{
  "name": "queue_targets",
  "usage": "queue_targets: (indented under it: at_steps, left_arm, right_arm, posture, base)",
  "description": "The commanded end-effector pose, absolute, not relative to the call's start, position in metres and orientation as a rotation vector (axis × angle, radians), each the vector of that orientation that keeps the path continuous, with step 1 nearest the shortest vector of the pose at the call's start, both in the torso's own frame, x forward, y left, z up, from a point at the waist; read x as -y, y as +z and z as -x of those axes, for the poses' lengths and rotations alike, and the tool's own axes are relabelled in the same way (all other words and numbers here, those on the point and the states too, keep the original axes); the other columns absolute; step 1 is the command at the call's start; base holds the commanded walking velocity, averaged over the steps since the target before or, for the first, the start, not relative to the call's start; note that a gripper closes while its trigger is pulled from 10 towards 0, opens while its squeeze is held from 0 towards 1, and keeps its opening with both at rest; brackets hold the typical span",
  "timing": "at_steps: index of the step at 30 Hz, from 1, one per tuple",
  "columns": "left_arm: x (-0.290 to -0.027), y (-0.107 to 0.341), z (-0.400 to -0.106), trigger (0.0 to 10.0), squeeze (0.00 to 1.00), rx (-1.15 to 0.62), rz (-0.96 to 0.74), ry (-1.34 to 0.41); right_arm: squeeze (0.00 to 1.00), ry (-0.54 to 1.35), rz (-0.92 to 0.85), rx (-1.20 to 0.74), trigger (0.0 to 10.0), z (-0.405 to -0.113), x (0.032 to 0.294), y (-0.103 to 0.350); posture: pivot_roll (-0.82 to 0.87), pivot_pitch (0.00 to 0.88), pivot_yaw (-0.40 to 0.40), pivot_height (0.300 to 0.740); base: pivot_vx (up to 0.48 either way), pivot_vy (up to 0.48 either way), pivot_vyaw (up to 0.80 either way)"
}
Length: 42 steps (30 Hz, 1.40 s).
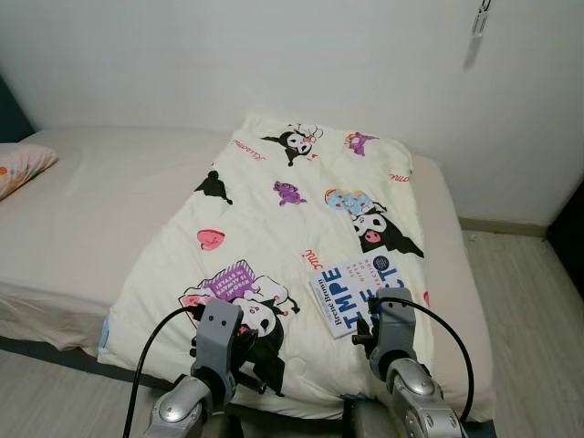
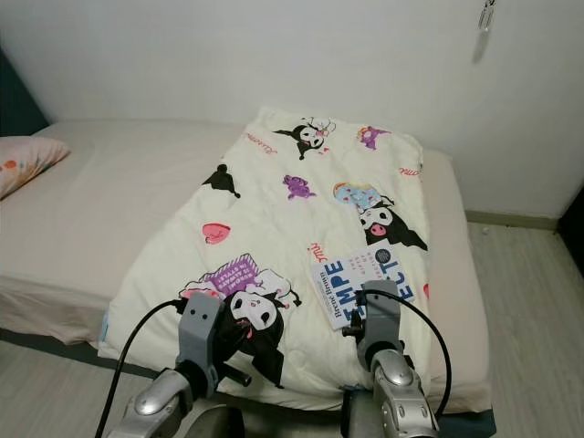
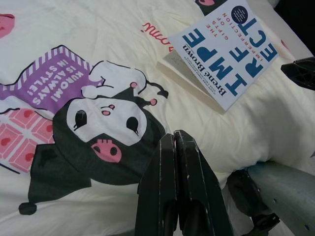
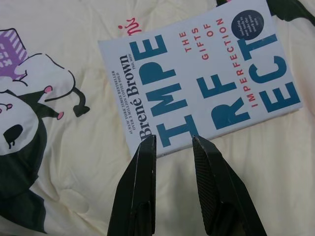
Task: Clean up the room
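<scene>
Book (image 4: pixel 206 78) lies flat on the quilt (image 1: pixel 274 219) near the bed's foot edge; right gripper (image 4: pixel 174 147), parted and empty, could shove it along the soft quilt.

We see our left gripper (image 3: pixel 174 142) with its two black fingers pressed together above the cream quilt (image 3: pixel 88 29). Just beyond the fingertips lies a printed black-and-white cartoon character (image 3: pixel 101 132). A white book (image 3: pixel 224 56) with blue lettering rests flat on the quilt, past the character. Near the book's corner, our silver right arm (image 3: pixel 283 184) enters.
</scene>
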State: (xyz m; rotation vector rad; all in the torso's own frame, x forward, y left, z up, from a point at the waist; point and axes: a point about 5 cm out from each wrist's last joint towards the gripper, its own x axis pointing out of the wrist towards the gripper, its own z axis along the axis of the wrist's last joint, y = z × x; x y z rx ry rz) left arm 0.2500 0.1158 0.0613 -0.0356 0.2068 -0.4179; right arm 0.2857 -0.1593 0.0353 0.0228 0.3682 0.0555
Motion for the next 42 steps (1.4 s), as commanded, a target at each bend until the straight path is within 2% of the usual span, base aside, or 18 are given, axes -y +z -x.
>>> queue_targets:
  at_steps: [1,18,20,23,24,26,27,32,35,40,42]
  left_arm:
    - [-0.122,0.06,-0.247,10.0,0.0,-0.216,0.017,-0.413]
    - [-0.124,0.061,-0.25,10.0,0.0,-0.206,-0.002,-0.405]
    - [-0.125,0.062,-0.251,10.0,0.0,-0.196,-0.009,-0.411]
    - [-0.126,0.069,-0.255,10.0,0.0,-0.153,-0.011,-0.425]
    - [-0.127,0.071,-0.256,10.0,0.0,-0.14,-0.011,-0.427]
    - [-0.127,0.073,-0.257,10.0,0.0,-0.133,-0.011,-0.429]
    - [-0.127,0.073,-0.257,10.0,0.0,-0.129,-0.011,-0.43]
    - [-0.126,0.079,-0.258,10.0,0.0,-0.1,-0.064,-0.471]
    - [-0.126,0.081,-0.258,10.0,0.0,-0.087,-0.081,-0.482]
    - [-0.128,0.092,-0.26,10.0,0.0,-0.044,-0.1,-0.504]
    - [-0.127,0.095,-0.26,10.0,0.0,-0.034,-0.103,-0.515]
  right_arm:
    - [0.0,0.047,-0.046,-0.376,10.0,-0.284,0.158,0.035]
    - [0.0,0.018,-0.076,-0.374,10.0,-0.284,0.159,0.035]
    - [0.0,0.007,-0.11,-0.379,10.0,-0.284,0.159,0.034]
    - [0.0,-0.064,-0.252,-0.405,10.0,-0.284,0.16,0.03]
    - [0.07,-0.087,-0.283,-0.417,10.0,-0.285,0.161,0.028]
    - [0.07,-0.1,-0.298,-0.424,10.0,-0.285,0.162,0.026]
    - [1.0,-0.108,-0.306,-0.429,10.0,-0.285,0.163,0.026]
    - [1.0,-0.2,-0.443,-0.476,10.0,-0.295,0.166,0.016]
    - [1.0,-0.217,-0.47,-0.486,10.0,-0.298,0.167,0.015]
    - [1.0,-0.252,-0.463,-0.542,10.0,-0.309,0.169,0.016]
    - [1.0,-0.253,-0.436,-0.558,10.0,-0.311,0.17,0.017]
  posture:
    - [0.0,0.104,0.028,0.604]
    - [0.0,0.095,0.031,0.604]
    - [0.0,0.097,0.03,0.604]
    - [0.0,0.102,0.032,0.604]
    - [0.0,0.106,0.033,0.604]
    - [0.0,0.106,0.033,0.604]
    - [0.0,0.106,0.033,0.604]
    - [0.01,0.156,0.035,0.604]
    - [0.01,0.156,0.035,0.604]
    - [0.04,0.231,0.026,0.604]
    - [0.04,0.231,0.026,0.604]
  base:
    - [0.0,0.0,0.0]
    - [0.0,0.0,0.0]
    - [0.0,0.0,0.0]
    - [0.0,0.0,0.0]
    - [0.0,0.0,0.0]
    - [0.0,0.0,0.0]
    - [0.0,0.0,0.0]
    - [0.0,0.0,0.0]
    - [0.0,0.0,0.0]
    - [0.0,0.0,0.0]
    - [0.0,0.0,0.0]
